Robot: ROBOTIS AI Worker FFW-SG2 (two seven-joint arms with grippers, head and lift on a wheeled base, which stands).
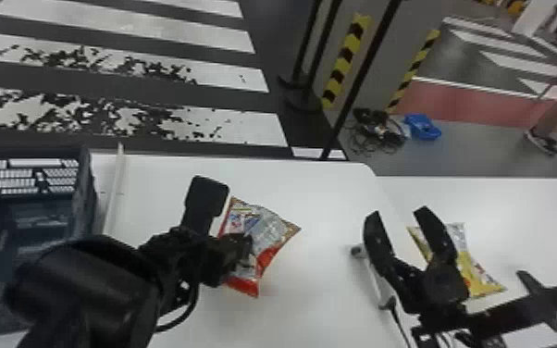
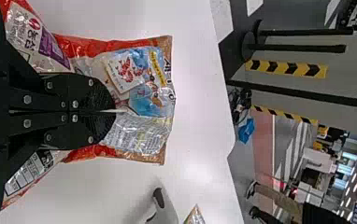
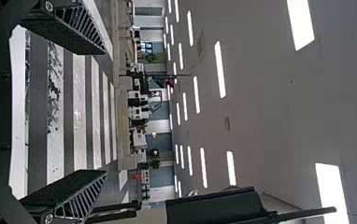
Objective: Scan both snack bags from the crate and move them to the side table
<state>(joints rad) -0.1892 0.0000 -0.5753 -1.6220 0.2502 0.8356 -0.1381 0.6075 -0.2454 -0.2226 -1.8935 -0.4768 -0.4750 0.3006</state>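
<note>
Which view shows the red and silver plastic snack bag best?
The left wrist view: the bag is close, its print large, though the black left claw covers part. The head view has it held above the white table, partly covered.

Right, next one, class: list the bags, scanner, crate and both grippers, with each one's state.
Red-and-silver plastic snack bag: pinched, looks unopened.
Yellow-and-silver plastic snack bag: lying on side table, unheld.
White handheld scanner: on table, cable attached.
Dark plastic crate: open-topped.
Black left gripper: shut on red bag.
Black right gripper: open, empty.
</note>
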